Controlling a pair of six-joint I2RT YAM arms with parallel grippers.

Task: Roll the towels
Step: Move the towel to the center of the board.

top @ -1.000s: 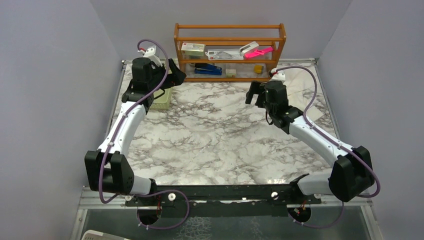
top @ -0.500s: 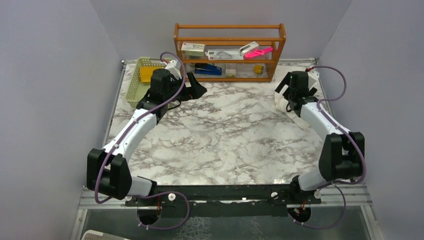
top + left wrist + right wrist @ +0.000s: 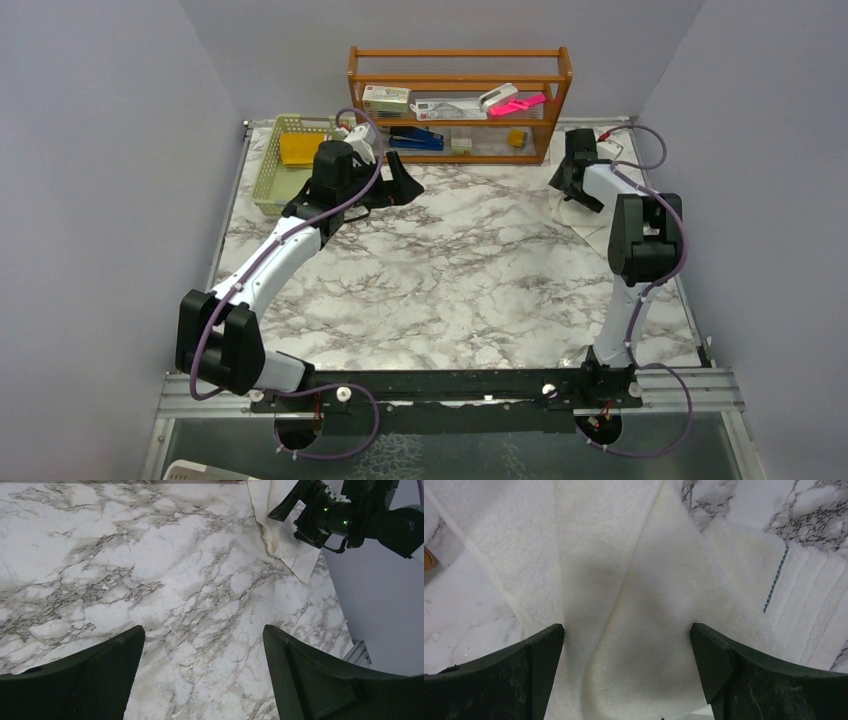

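Note:
The cream-white towel [image 3: 624, 570] lies crumpled at the back right of the marble table [image 3: 450, 260]; it also shows as towel [image 3: 583, 217] and towel [image 3: 280, 530]. My right gripper [image 3: 626, 630] is open right over it, both tips touching the pile, with a raised fold between them. From above, the right gripper [image 3: 572, 188] points down at the towel's left part. The mustard-yellow towel [image 3: 300, 148] lies in the green basket [image 3: 262, 175]. My left gripper [image 3: 405, 187] hovers open over bare marble, right of the basket, with nothing between its fingers [image 3: 115, 660].
A wooden shelf [image 3: 460, 105] with small items stands along the back wall between the basket and the cream towel. Grey walls close in the left, right and back sides. The right arm's elbow [image 3: 645, 235] stands tall near the right edge.
The left arm swung right, away from the basket, uncovering the yellow towel. The right arm swung back and right, and its gripper came down onto the cream towel.

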